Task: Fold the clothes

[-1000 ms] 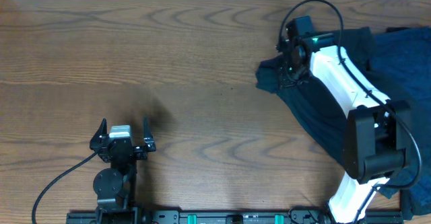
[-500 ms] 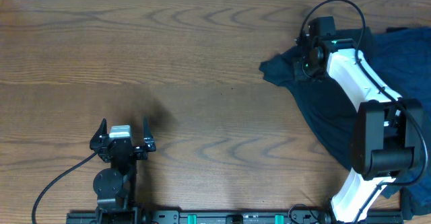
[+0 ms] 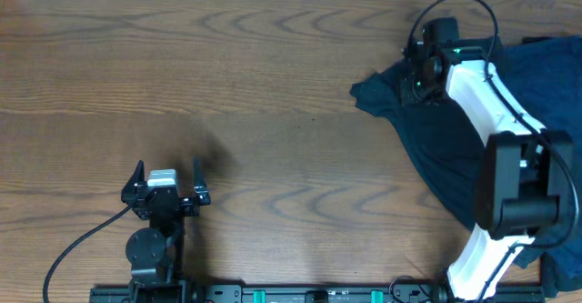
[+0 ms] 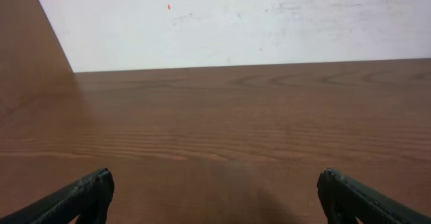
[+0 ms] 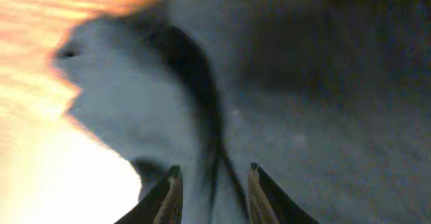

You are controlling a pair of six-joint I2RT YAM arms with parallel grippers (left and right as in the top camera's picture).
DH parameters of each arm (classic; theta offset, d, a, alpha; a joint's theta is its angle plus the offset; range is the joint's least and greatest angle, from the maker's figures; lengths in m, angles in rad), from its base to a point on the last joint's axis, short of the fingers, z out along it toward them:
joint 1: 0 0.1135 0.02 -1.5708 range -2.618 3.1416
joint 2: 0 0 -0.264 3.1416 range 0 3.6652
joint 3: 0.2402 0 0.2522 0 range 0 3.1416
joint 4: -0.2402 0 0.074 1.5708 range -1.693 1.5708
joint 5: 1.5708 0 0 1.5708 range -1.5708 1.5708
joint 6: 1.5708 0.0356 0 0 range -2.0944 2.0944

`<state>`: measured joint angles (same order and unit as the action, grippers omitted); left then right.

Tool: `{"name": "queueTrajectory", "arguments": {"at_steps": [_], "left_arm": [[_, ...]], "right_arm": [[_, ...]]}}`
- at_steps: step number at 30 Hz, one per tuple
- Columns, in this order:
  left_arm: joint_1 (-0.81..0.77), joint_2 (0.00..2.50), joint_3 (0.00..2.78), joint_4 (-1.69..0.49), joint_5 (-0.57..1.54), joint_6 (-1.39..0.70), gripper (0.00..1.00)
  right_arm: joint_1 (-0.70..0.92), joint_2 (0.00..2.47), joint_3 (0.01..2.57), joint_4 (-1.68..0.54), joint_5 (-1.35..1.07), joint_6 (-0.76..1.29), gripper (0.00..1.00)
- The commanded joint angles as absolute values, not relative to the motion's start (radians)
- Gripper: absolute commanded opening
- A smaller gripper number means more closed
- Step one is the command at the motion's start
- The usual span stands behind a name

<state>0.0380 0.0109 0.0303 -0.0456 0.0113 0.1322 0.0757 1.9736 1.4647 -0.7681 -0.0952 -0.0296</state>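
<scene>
Right wrist view blurs the T-shirt (image 5: 316, 116) fold at the right hand (image 5: 214, 171), grip impossible to tell; left hand (image 4: 215, 178) spread wide.

Overhead evenly lit, sharp; right wrist view blurs clothes (image 5: 303, 83), overexposes table (image 5: 40, 157).

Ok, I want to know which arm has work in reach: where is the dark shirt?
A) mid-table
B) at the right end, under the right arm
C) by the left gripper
B: the shirt lies at the right end of the table beneath the right arm; the left gripper has only bare wood around it.
</scene>
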Motion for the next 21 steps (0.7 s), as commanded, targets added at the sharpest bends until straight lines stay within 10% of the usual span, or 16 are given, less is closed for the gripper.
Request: {"name": "queueTrajectory", "arguments": {"at_steps": [1, 21], "left_arm": [[0.042, 0.005, 0.004, -0.072, -0.009, 0.141, 0.98], [0.042, 0.005, 0.004, -0.072, -0.009, 0.141, 0.98]], "right_arm": [[0.146, 1.856, 1.506, -0.832, -0.156, -0.204, 0.28], [0.334, 2.014, 1.405, -0.723, 0.172, -0.24, 0.32]]}}
